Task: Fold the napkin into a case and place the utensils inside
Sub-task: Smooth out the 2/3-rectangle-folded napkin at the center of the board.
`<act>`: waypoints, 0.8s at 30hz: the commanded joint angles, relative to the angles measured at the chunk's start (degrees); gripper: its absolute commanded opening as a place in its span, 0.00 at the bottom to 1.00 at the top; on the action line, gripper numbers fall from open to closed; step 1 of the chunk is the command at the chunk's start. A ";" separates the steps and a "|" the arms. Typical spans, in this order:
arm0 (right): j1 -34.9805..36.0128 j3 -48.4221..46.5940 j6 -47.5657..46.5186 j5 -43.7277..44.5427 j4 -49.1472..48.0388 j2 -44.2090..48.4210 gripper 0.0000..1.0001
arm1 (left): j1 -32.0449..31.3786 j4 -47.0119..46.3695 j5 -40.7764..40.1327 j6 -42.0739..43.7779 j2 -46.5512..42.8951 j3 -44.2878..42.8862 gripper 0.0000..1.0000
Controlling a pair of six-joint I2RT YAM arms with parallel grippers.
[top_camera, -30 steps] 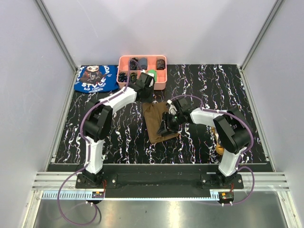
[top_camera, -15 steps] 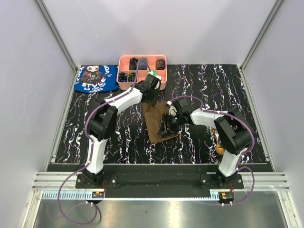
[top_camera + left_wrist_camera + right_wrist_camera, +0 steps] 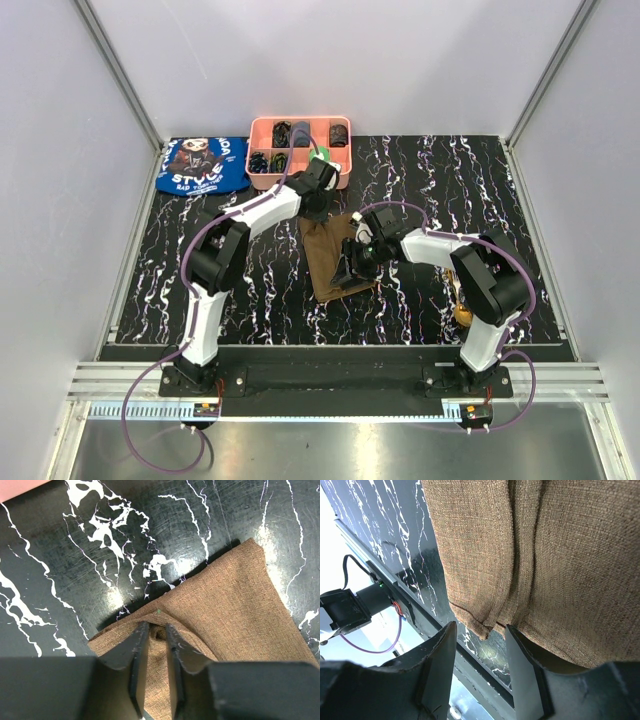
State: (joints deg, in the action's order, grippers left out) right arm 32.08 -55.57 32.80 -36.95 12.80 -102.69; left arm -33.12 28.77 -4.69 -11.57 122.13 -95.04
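The napkin (image 3: 225, 615) is coarse, loosely woven cloth with a matt surface. The table (image 3: 100, 555) is hard and glossy, a black marbled finish with fine scratches and bright glare spots. The left gripper (image 3: 155, 628) is smooth, matt black plastic. At the table's far edge the pink tray (image 3: 312, 119) looks like smooth plastic; the blue cloth (image 3: 203, 165) at the far left corner is printed fabric.

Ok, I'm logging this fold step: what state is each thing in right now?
napkin: folded narrow, far edge puckered.
left gripper: jaws nearly shut, pinching a napkin ridge.
right gripper: jaws open, astride a napkin edge.
utensils: outside the napkin, mostly hidden.
pink tray: compartments holding small items.
blue cloth: lying flat.
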 commanded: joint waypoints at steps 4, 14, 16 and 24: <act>0.62 0.02 -0.98 0.39 -0.49 1.18 0.50 | -0.36 -1.26 0.65 -0.55 0.66 -2.60 0.13; 0.45 -0.24 -0.28 -0.76 -1.98 -0.49 0.25 | -0.36 -2.58 -0.49 -5.91 -0.13 -2.42 0.02; 0.53 0.11 -0.01 -0.76 -2.07 -0.05 0.11 | -0.36 -2.93 -0.41 -6.70 0.04 -2.42 0.01; 0.53 4.85 1.48 2.22 -2.25 4.43 0.00 | -0.36 -4.60 -5.85 -15.48 -0.13 -1.55 0.00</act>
State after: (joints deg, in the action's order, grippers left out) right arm 32.14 -53.43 33.52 -36.91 11.29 -102.89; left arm -33.30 27.88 -5.67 -20.82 122.21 -95.18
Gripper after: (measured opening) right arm 0.010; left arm 0.005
